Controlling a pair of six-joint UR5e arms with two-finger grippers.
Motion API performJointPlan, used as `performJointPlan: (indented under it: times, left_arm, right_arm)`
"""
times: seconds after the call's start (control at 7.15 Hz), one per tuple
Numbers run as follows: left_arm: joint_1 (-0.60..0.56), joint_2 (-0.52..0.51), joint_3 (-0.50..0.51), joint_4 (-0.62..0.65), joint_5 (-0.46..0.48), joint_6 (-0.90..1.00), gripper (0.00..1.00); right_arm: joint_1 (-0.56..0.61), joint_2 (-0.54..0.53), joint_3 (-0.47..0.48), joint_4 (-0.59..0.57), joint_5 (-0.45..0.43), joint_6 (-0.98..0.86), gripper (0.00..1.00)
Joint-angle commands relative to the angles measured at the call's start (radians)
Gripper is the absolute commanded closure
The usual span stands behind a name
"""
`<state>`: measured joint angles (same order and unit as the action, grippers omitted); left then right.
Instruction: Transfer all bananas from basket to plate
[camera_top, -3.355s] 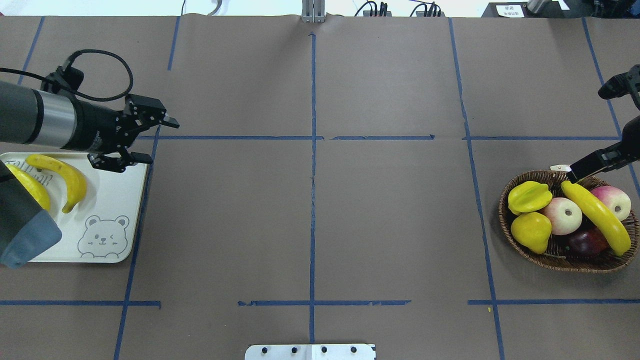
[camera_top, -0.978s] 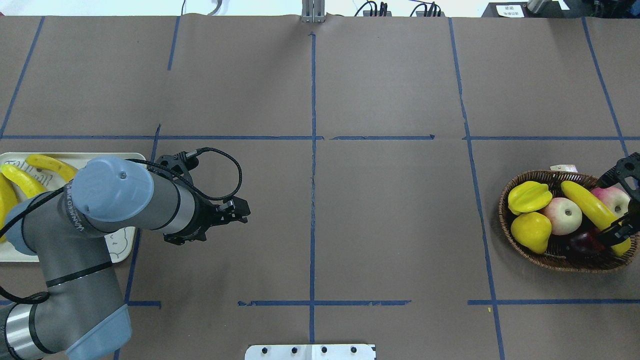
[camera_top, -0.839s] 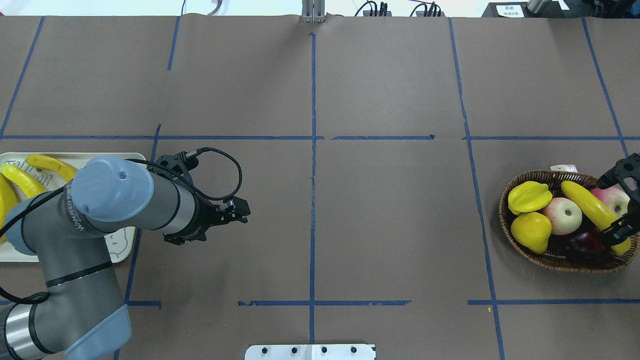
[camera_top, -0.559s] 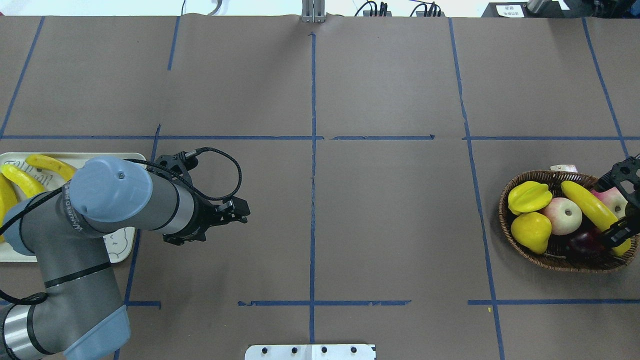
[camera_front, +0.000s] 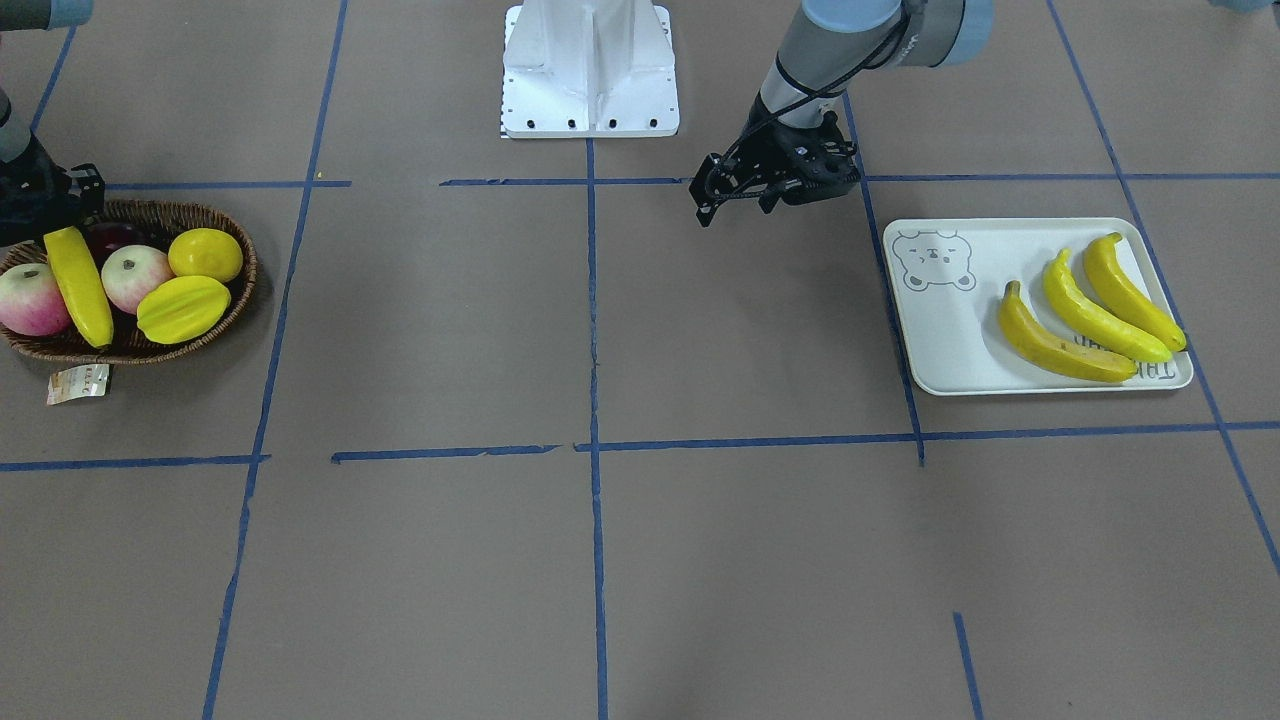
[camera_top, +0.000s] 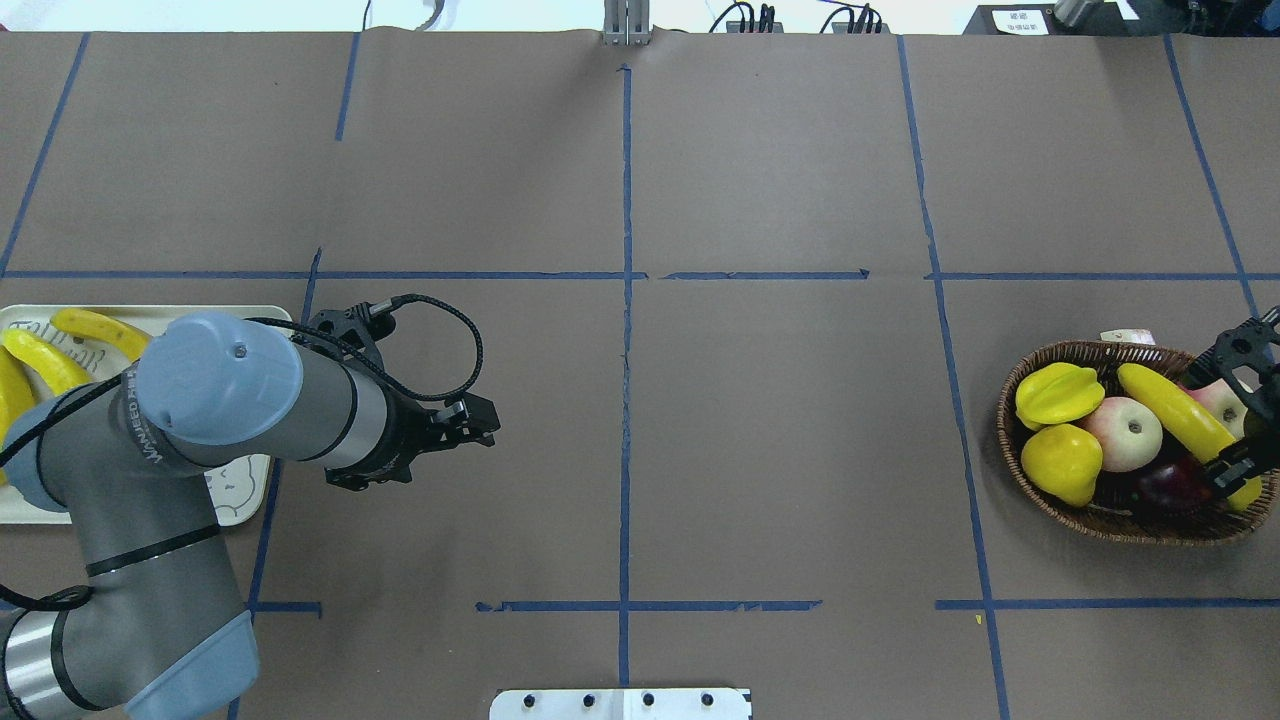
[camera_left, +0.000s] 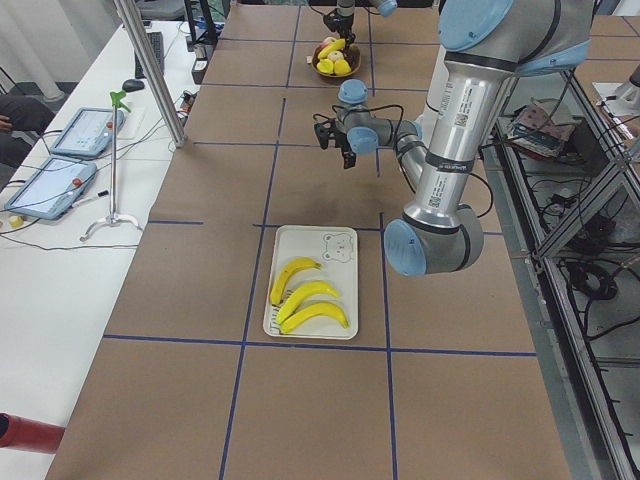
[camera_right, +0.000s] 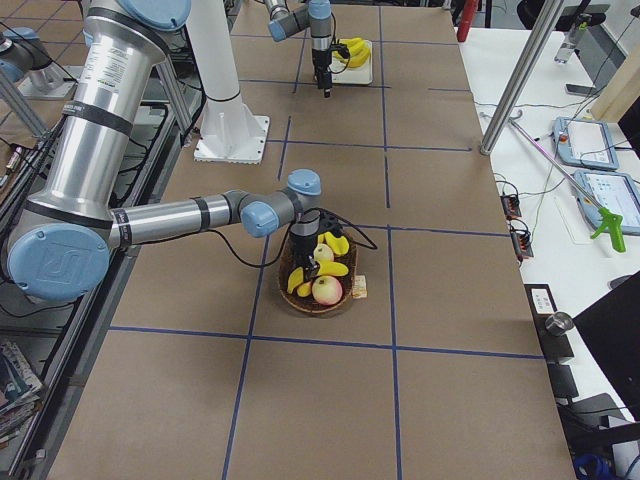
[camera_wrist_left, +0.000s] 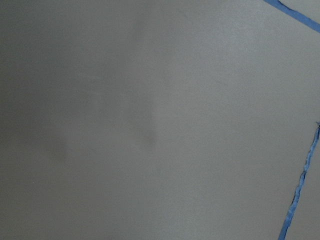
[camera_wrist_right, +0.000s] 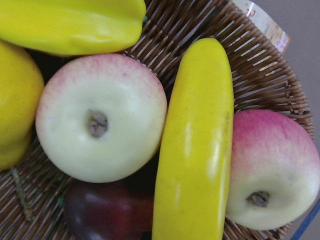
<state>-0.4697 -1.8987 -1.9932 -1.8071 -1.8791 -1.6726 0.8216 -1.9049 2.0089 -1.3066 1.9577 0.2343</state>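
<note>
Three yellow bananas (camera_front: 1095, 315) lie side by side on the off-white bear-face plate (camera_front: 940, 340). A fourth banana (camera_top: 1170, 415) lies across the fruit in the wicker basket (camera_top: 1005, 440) at the far right, and fills the middle of the right wrist view (camera_wrist_right: 195, 150). My right gripper (camera_top: 1238, 462) is down in the basket and shut on the banana's near end. In the front view the right gripper (camera_front: 55, 215) sits on that same end. My left gripper (camera_top: 485, 425) is open and empty over bare table to the right of the plate.
The basket also holds a yellow starfruit (camera_top: 1058, 393), a round yellow fruit (camera_top: 1062, 462), two pink-white apples (camera_top: 1128, 430) and a dark red fruit (camera_top: 1165, 485). A paper tag (camera_front: 78, 383) hangs off its rim. My left arm (camera_top: 210, 390) covers part of the plate.
My left gripper left the plate and stopped over the table to its right. My right gripper moved from the basket's far rim to the banana's near end; both then shifted slightly.
</note>
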Motion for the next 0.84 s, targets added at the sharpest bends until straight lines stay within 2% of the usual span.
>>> performJointPlan:
  times: [0.0, 0.28, 0.56, 0.7]
  left_arm:
    - [-0.001, 0.003, -0.015, 0.000, 0.000, -0.001, 0.01]
    - [0.000, -0.002, -0.015, 0.000, 0.000, -0.001, 0.01]
    - [0.000, -0.005, -0.022, -0.001, 0.000, -0.001, 0.01]
    - [0.000, -0.008, -0.024, -0.002, 0.000, 0.001, 0.01]
  right_arm:
    - [0.005, -0.002, 0.017, 0.001, 0.003, -0.003, 0.83]
    - [0.075, -0.003, 0.063, 0.001, 0.055, -0.003, 0.89]
    - [0.151, 0.006, 0.087, 0.009, 0.220, 0.006, 0.90]
    - [0.157, 0.020, 0.097, 0.012, 0.245, 0.057, 0.90]
